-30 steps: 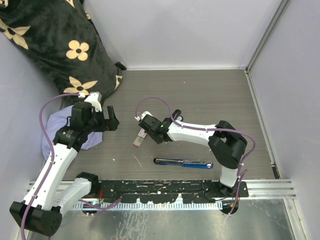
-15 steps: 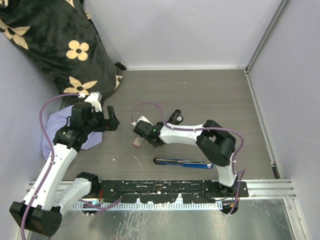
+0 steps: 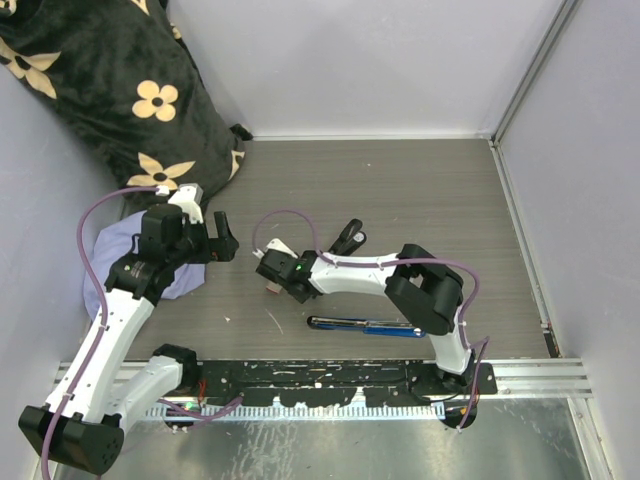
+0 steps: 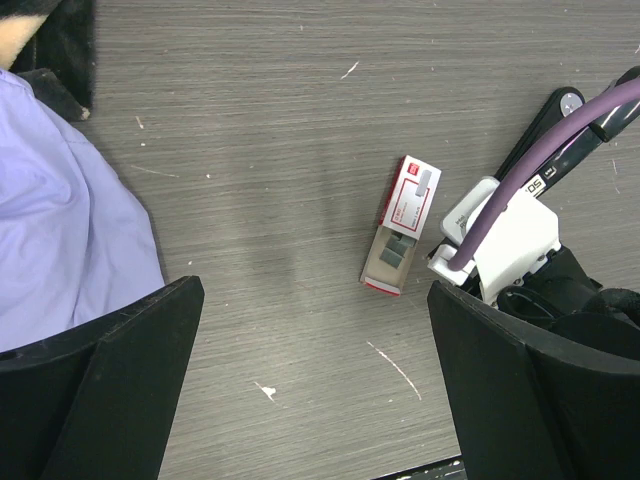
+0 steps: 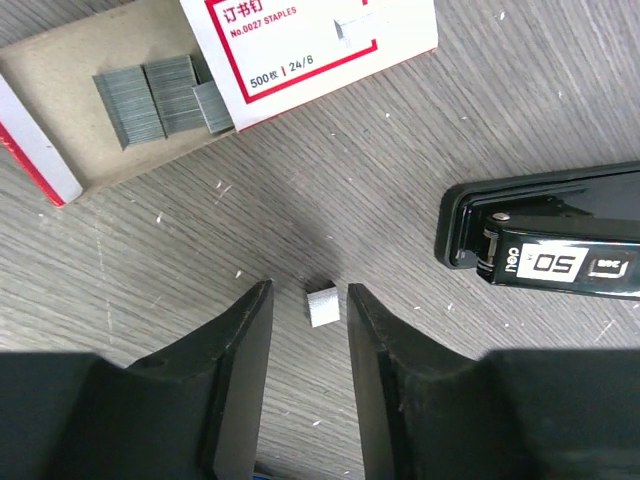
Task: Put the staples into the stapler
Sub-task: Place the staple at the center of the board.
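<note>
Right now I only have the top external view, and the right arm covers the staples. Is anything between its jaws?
Observer: A small loose clump of staples lies on the table between the open right jaws; neither seems to touch it.
Operator: Is the box open?
Observer: Yes. The staple box has its tray slid out, with grey strips showing inside.
Operator: And the stapler?
Observer: The black stapler lies just right of the jaws, its end marked 50.

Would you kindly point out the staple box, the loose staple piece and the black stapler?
staple box [image 5: 300,50]: right wrist view, on its white printed sleeve.
loose staple piece [image 5: 322,306]: right wrist view, on its top face.
black stapler [image 5: 545,215]: right wrist view, on the black body near its end.
</note>
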Robot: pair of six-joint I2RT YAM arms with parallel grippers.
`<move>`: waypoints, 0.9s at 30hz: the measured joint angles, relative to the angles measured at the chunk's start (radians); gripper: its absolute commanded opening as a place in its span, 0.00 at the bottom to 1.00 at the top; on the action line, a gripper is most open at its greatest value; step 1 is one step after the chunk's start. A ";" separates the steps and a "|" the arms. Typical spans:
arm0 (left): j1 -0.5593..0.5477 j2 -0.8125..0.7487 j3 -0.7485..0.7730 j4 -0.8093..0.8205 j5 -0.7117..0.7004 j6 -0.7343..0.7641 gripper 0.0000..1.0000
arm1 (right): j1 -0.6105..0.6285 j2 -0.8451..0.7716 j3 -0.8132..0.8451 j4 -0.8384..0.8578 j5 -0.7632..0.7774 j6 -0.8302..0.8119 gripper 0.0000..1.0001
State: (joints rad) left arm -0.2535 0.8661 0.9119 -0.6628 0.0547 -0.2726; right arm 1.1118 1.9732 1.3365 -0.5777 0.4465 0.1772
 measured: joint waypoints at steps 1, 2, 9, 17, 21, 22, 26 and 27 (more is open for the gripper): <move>0.000 -0.001 0.000 0.000 0.000 0.000 0.98 | 0.000 -0.001 0.002 0.000 -0.006 0.004 0.47; 0.000 -0.001 0.000 0.000 0.000 0.000 0.98 | 0.000 -0.003 0.003 0.001 -0.014 0.008 0.49; 0.000 -0.003 0.000 0.000 0.000 0.000 0.98 | -0.010 -0.047 0.003 -0.009 -0.114 0.014 0.49; 0.000 -0.005 0.000 0.000 0.000 0.000 0.98 | -0.115 -0.176 -0.030 0.002 -0.263 0.010 0.43; 0.000 -0.005 0.000 0.000 0.003 0.000 0.98 | -0.177 -0.187 -0.066 0.002 -0.309 -0.010 0.43; 0.000 -0.004 0.000 0.000 0.003 0.000 0.98 | -0.187 -0.187 -0.074 0.000 -0.319 -0.016 0.44; 0.000 0.000 0.000 0.000 0.003 0.000 0.98 | -0.206 -0.187 -0.081 -0.005 -0.362 -0.038 0.44; 0.000 0.002 0.000 0.000 0.003 0.000 0.98 | -0.206 -0.187 -0.081 -0.003 -0.376 -0.042 0.44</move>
State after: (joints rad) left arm -0.2535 0.8684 0.9119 -0.6624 0.0578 -0.2722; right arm 0.9058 1.7866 1.2556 -0.5808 0.0704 0.1349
